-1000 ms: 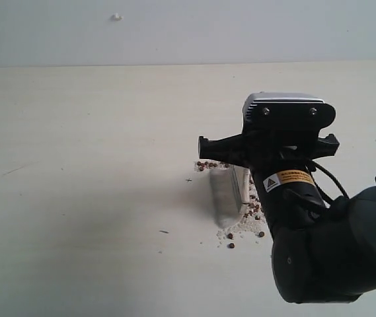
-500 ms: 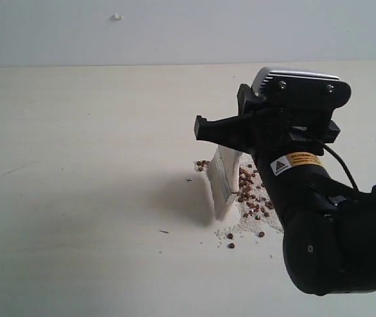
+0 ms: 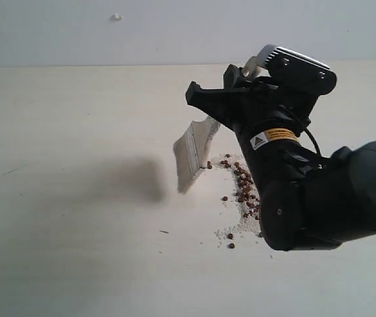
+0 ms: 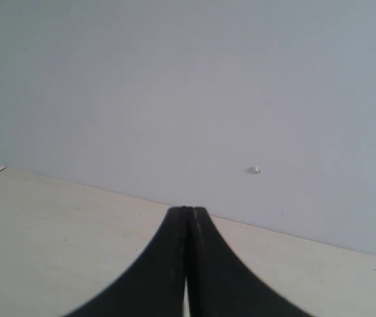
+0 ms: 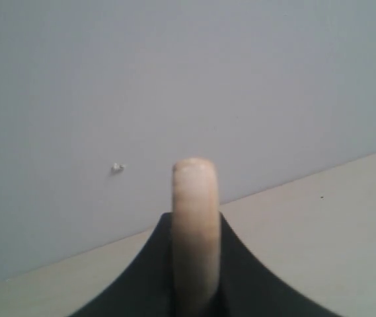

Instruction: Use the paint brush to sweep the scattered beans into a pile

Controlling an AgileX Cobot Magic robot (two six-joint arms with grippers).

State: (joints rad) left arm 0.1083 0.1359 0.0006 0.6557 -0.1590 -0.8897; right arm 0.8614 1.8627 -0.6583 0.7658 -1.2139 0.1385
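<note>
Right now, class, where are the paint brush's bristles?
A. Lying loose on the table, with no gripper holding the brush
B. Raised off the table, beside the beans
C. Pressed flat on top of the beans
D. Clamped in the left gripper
B: the paint brush hangs tilted in the right gripper, its bristles clear of the table and to one side of the beans.

pale wooden table (image 3: 75,119), plain grey-white wall (image 3: 174,30)
</note>
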